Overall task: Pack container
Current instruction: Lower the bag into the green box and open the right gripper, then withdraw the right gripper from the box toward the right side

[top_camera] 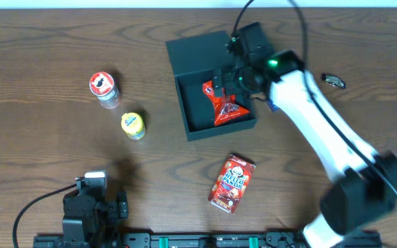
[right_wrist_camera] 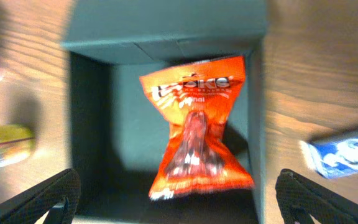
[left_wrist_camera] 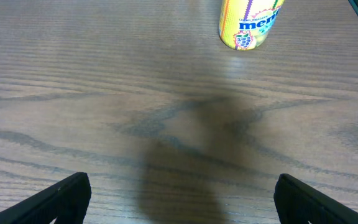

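You have the right fingers [right_wrist_camera: 48, 199] spread and empty above the open container [top_camera: 193, 103], far-centre on the tabletop [top_camera: 47, 151], probably because the orange bag [top_camera: 225, 103] already lies inside; left fingers [left_wrist_camera: 61, 199], also apart, sit parked clear.

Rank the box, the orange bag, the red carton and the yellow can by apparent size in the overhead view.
1. box
2. red carton and orange bag: they look alike, and the arm hides part of the bag, so I do not rank them.
3. yellow can
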`<state>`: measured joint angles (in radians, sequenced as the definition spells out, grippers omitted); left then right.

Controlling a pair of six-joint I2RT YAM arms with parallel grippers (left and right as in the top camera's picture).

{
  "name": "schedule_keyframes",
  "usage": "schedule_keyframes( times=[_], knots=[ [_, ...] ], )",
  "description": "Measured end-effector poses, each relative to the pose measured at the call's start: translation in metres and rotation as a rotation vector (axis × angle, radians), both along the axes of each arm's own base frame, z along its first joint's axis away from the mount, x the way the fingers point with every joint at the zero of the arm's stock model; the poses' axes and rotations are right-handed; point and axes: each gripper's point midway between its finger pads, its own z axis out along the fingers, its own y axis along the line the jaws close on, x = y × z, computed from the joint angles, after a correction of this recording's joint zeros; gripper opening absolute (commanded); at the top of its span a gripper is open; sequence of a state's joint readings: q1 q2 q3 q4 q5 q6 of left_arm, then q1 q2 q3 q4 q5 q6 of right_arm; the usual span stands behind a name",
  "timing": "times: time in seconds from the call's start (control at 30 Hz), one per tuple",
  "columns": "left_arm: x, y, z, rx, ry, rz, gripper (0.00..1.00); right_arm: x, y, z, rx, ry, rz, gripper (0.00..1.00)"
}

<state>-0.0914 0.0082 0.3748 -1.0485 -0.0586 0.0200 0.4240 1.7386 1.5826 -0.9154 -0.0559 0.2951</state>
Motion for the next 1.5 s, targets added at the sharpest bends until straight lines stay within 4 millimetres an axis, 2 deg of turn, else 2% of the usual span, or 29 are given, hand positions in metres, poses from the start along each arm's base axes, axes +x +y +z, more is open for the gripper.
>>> schedule_keyframes(
  times=[0.1,0.2,0.43,0.7,0.9,1.1,1.33,1.5],
  knots=[
    [0.0,0.0,0.0,0.0,0.0,0.0,0.95,-0.016,-0.007,0.037,0.022,-0.049,0.0,0.99],
    [0.0,0.0,0.0,0.0,0.0,0.0,0.95,-0.035,-0.016,0.055,0.023,-0.056,-0.001,0.99],
    [0.0,0.0,0.0,0.0,0.0,0.0,0.95,-0.074,-0.038,0.07,-0.021,-0.014,-0.007,0.99],
    [0.0,0.0,0.0,0.0,0.0,0.0,0.95,-0.098,-0.053,0.086,-0.046,-0.028,0.001,0.99],
    [0.0,0.0,0.0,0.0,0.0,0.0,0.95,-0.119,-0.072,0.098,-0.074,-0.084,-0.017,0.99],
    [0.0,0.0,0.0,0.003,0.0,-0.001,0.95,-0.148,-0.09,0.082,-0.09,-0.115,-0.026,0.99],
    [0.001,0.007,0.001,0.032,-0.006,0.028,0.95,-0.168,-0.102,0.033,-0.112,-0.099,-0.032,0.99],
    [0.018,0.005,0.014,0.02,-0.098,0.029,0.95,-0.18,-0.108,0.006,-0.123,-0.08,-0.032,0.99]
  ],
)
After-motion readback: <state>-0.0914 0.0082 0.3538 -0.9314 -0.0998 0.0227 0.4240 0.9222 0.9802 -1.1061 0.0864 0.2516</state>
